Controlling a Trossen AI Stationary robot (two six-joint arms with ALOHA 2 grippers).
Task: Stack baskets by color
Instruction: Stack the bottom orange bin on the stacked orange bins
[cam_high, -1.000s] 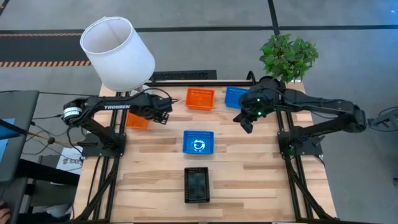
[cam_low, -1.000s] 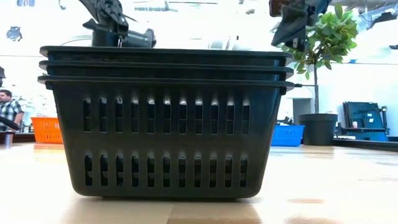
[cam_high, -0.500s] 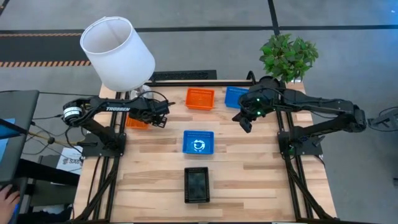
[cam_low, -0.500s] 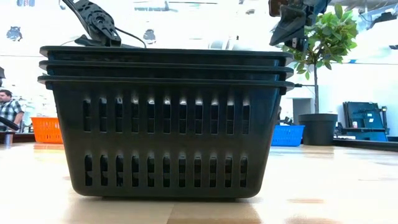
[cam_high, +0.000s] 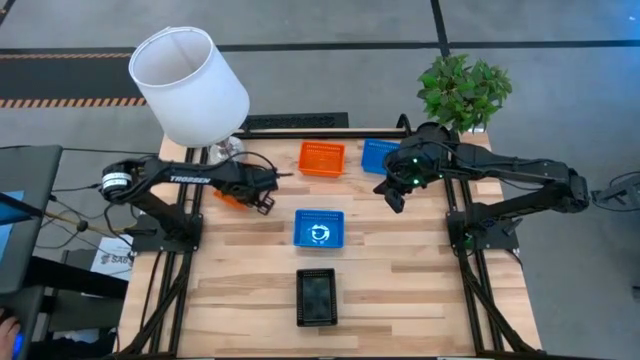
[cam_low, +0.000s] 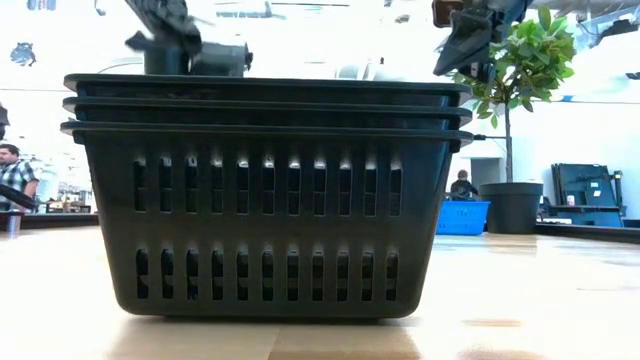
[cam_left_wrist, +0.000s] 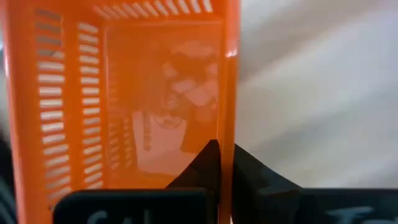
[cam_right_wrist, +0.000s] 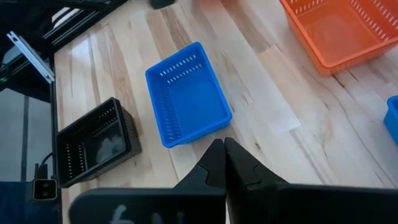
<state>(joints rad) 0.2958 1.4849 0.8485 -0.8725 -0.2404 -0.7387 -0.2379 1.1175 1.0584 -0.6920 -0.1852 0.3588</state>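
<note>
— Left gripper?

— Pinching the rim of a red-orange basket, left of the middle blue basket. Its arm reads "TROSSEN", though the lettering is tiny.

— And the right gripper?

— Fingers pressed together, empty, hanging above the table to the right of that blue basket.

— The other baskets?

— Beyond the blue one sit a second red-orange basket and another blue basket; the black stack stands nearer than it. No other writing reads.
</note>
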